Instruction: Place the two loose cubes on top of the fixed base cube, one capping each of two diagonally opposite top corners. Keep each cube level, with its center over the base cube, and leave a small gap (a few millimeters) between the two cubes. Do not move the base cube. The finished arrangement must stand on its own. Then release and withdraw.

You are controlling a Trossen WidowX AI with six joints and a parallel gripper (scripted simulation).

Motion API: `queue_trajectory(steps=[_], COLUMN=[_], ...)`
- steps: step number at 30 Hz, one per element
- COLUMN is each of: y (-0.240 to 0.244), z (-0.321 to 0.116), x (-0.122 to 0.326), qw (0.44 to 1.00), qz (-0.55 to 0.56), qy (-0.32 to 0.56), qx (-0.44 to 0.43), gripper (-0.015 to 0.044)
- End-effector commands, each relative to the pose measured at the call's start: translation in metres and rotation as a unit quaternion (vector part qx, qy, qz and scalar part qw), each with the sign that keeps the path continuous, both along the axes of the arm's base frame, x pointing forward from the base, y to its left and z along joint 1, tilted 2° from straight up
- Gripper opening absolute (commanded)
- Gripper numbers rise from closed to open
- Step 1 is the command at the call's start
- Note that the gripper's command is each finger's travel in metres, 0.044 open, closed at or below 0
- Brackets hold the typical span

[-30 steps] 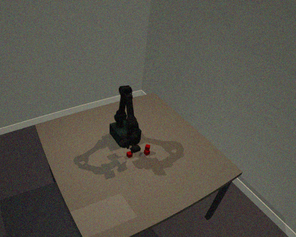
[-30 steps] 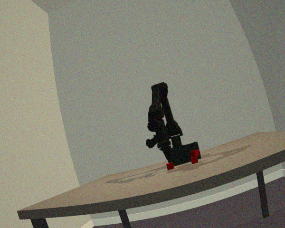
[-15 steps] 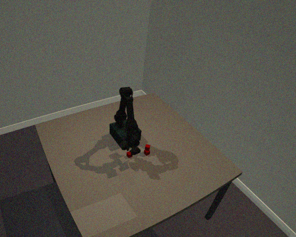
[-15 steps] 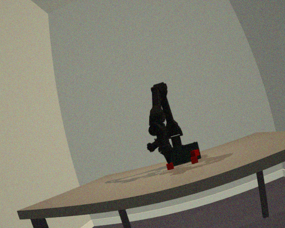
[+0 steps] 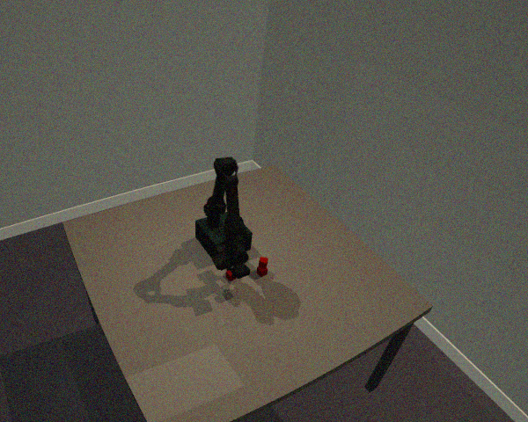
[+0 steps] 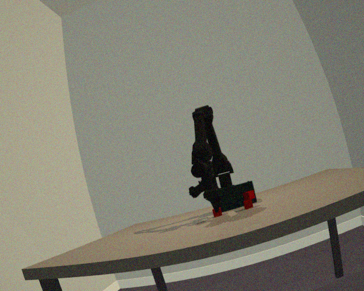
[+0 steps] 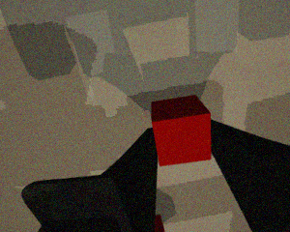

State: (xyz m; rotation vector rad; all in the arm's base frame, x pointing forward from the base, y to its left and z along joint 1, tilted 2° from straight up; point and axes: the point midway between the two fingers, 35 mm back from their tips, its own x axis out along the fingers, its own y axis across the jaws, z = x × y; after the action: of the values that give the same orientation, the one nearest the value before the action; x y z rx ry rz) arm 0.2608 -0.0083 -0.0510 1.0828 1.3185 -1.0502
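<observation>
A loose red cube [image 5: 230,275] [image 6: 217,212] [image 7: 185,139] stands on the table, apart from the stack. My gripper [image 5: 233,272] [image 6: 217,209] [image 7: 179,130] points down over it and is shut on it, with one dark finger against each side in the wrist view. The red base cube [image 5: 261,271] [image 6: 248,204] stands to the right in the top and exterior views. The other loose red cube [image 5: 263,261] [image 6: 249,195] sits on top of it, shifted off its center. Its exact corner and level are too small to tell. A red sliver [image 7: 159,225] shows at the bottom edge of the wrist view.
The table [image 5: 323,340] [image 6: 113,250] carries the arm's dark base [image 5: 216,238] [image 6: 235,195] just behind the cubes. The stack stands close beside the gripper. Arm shadows and light patches lie across the table top.
</observation>
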Motion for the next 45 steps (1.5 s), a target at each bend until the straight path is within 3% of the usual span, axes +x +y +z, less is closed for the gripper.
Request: queue_trajectory(steps=[1, 45], y=[0.0, 0.001], z=[-0.001, 0.109], x=[-0.001, 0.003], qw=[1.0, 1.0], qz=[-0.002, 0.012], qy=[0.0, -0.001], qx=[-0.002, -0.001], gripper=[0.0105, 0.0105])
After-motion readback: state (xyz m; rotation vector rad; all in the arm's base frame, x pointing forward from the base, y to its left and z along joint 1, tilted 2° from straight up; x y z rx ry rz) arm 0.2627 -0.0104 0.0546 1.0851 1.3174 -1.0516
